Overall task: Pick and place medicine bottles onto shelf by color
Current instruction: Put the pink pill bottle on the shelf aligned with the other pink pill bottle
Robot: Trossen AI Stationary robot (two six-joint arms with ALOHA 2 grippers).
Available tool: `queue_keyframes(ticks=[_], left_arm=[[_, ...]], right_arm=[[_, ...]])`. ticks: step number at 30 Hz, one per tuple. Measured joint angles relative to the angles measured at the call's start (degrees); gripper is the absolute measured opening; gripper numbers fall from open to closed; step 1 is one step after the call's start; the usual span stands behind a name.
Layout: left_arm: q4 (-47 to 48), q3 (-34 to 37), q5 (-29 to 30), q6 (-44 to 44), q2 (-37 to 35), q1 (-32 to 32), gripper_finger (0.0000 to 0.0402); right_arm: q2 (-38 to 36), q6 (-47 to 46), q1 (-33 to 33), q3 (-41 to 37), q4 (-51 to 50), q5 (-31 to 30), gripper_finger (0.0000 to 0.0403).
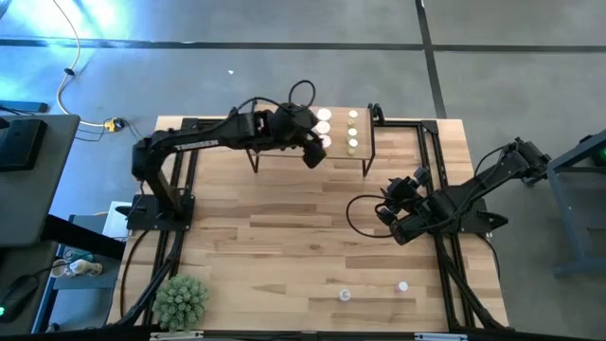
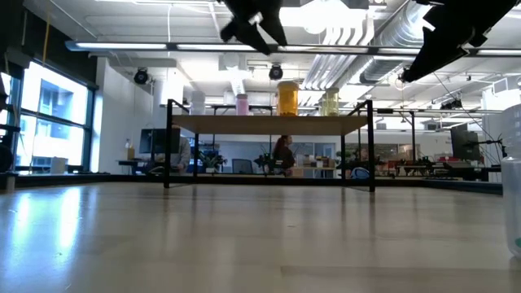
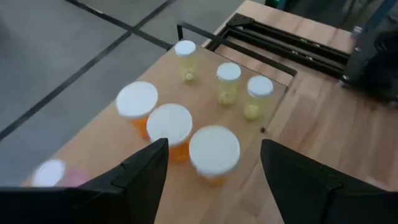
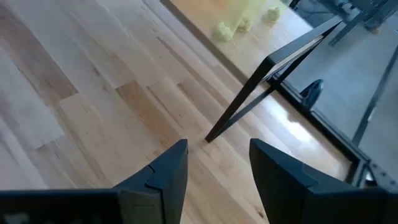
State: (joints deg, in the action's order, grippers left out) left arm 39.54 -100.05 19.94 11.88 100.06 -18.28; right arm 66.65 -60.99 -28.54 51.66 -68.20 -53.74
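The shelf (image 1: 284, 142) stands at the table's far middle. On it stand medicine bottles with white caps: three orange (image 3: 169, 124), three yellowish (image 3: 228, 78) and a pink one (image 3: 50, 174); the low view also shows a whitish one (image 2: 198, 102). My left gripper (image 3: 214, 144) is open above the shelf's near edge (image 1: 314, 153), and the nearest orange bottle (image 3: 214, 163) shows between its fingers, untouched. My right gripper (image 4: 217, 146) is open and empty over the table (image 1: 386, 206), right of the shelf. A whitish-blue bottle (image 1: 345, 296) and a pink bottle (image 1: 402, 285) stand near the table's front edge.
A green spiky plant ball (image 1: 180, 301) sits at the near left corner. The shelf's black leg (image 4: 239, 115) stands just ahead of my right gripper. Black arm frames run along both table sides. One bottle (image 2: 513, 179) stands close to the low camera.
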Motion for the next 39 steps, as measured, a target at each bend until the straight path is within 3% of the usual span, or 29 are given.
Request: queue_keyframes(ticks=[7,14,25,33,39], left_arm=[[7.54,0.86,1.56,1.04,-4.06,3.74,0.0245],[7.51,9.26,1.29,2.55,-4.60,9.28,0.0245],[2.03,22.46,1.80,8.17,-4.54,14.90,0.0245],[-6.92,29.87,2.62,11.40,-4.55,19.75,0.0245],[-17.89,34.76,-0.13,11.49,-4.54,22.52,0.0245]], right_arm=[[0.02,3.71,-0.01,0.00,3.49,2.13,0.0163],[0.02,12.95,0.00,0.00,11.66,4.39,0.0163],[0.02,17.99,-0.01,0.00,16.01,10.38,0.0163],[0.02,17.54,-1.21,0.00,15.91,21.93,0.0163],[0.02,13.40,-6.75,0.00,13.43,29.08,0.0163]])
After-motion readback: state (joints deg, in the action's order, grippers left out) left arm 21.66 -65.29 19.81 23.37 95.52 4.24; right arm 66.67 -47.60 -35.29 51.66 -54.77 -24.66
